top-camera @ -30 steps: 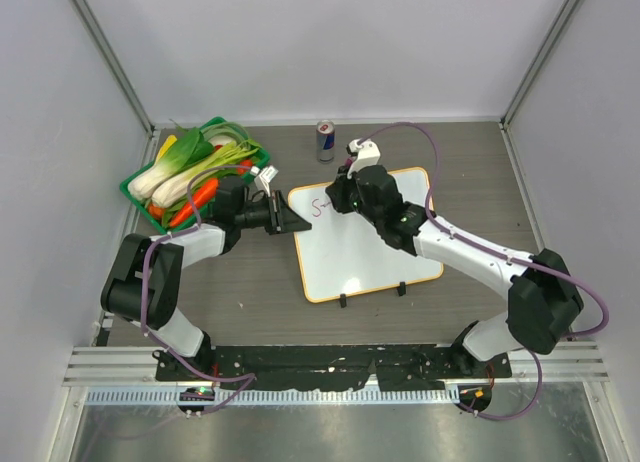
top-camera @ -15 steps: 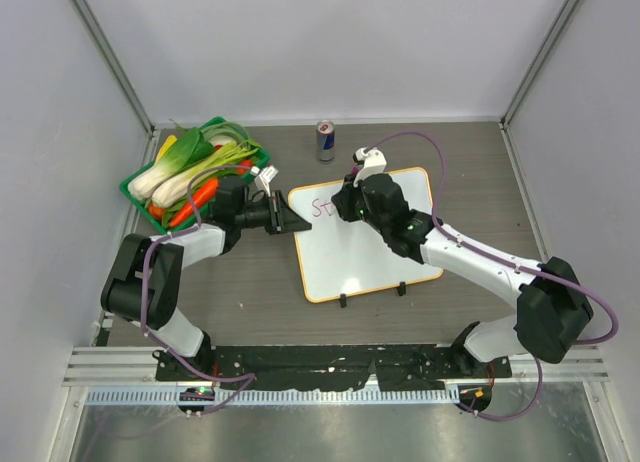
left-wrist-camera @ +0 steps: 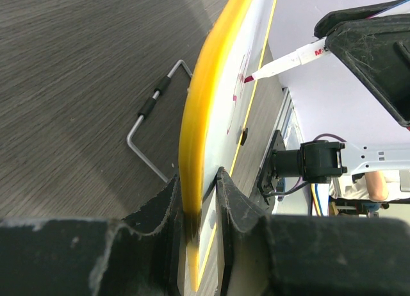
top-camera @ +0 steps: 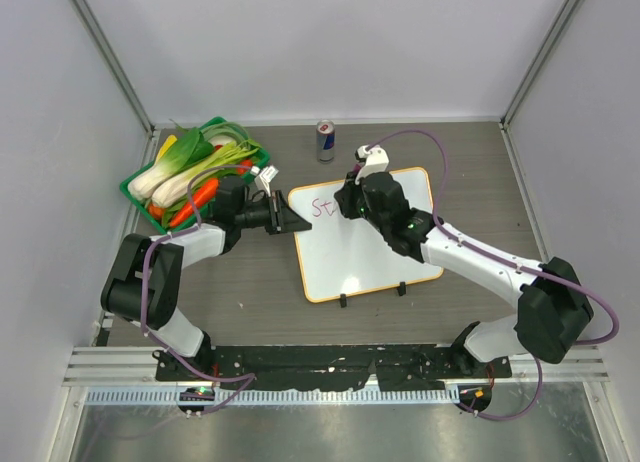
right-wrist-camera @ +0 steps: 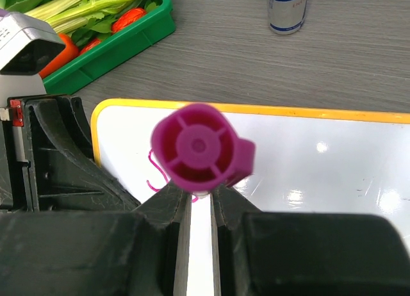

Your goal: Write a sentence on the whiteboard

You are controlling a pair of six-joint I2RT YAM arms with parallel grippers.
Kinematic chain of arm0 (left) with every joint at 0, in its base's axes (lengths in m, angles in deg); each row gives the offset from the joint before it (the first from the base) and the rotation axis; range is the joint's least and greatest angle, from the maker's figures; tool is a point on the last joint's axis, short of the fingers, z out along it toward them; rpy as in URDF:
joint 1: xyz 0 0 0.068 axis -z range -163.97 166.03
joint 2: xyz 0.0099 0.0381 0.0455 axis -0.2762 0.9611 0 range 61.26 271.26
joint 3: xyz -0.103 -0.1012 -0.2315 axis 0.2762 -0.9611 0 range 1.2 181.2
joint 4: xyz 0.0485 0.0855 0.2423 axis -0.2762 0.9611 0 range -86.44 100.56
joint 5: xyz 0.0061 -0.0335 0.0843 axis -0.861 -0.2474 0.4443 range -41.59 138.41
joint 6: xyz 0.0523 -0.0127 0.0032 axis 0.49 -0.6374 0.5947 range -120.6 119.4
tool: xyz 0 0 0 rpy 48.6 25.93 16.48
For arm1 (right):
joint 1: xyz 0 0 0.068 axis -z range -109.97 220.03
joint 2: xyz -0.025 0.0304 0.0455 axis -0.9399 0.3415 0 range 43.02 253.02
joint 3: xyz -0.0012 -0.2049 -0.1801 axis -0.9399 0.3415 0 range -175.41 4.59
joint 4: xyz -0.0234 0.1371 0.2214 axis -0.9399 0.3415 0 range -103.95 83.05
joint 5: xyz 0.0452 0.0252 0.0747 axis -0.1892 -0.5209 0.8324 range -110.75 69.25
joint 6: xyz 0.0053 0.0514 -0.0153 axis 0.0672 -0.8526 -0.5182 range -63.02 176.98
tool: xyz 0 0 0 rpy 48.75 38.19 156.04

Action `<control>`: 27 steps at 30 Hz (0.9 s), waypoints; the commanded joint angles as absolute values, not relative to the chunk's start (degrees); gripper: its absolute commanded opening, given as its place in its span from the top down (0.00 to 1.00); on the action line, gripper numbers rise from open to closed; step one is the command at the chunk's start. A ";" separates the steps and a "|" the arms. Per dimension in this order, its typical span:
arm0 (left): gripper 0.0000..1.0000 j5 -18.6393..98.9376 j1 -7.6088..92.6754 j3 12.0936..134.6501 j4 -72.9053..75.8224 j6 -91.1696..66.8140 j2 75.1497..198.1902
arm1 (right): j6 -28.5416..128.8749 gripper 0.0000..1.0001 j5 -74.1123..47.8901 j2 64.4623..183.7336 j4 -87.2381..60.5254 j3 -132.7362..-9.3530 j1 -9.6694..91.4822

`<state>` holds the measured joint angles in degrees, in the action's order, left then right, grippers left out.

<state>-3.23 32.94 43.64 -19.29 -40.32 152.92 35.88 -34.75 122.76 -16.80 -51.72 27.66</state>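
Observation:
The whiteboard is propped at a slant above the dark table, white with an orange-yellow rim. My left gripper is shut on its left edge; in the left wrist view the jaws pinch the yellow rim. My right gripper is shut on a magenta-capped marker, held upright over the board's far left corner. The marker's tip touches the board. The sentence stands at its first pink letters, "St", also visible as strokes left of the marker.
A green basket of leeks and carrots sits at the far left, close behind the left gripper. A drink can stands beyond the board. Two black clips sit on the board's near edge. A wire stand lies under the board.
The right gripper with the marker has shifted a little to the right along the board's far edge, and the pink writing has grown from one letter to two. The left arm has stayed still.

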 commanded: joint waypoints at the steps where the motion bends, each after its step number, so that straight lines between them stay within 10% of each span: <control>1: 1.00 -0.28 35.37 43.57 -13.93 -34.88 153.99 | 37.12 0.99 -36.05 120.01 -18.95 -53.25 28.02; 27: 1.00 -0.28 35.37 43.39 -13.66 -34.70 153.90 | 37.03 0.99 -36.75 122.38 -18.61 -52.36 29.51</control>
<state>-3.20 33.22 43.92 -19.11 -40.08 152.92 36.08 -34.95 122.15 -16.94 -51.75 28.84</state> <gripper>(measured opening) 0.216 0.181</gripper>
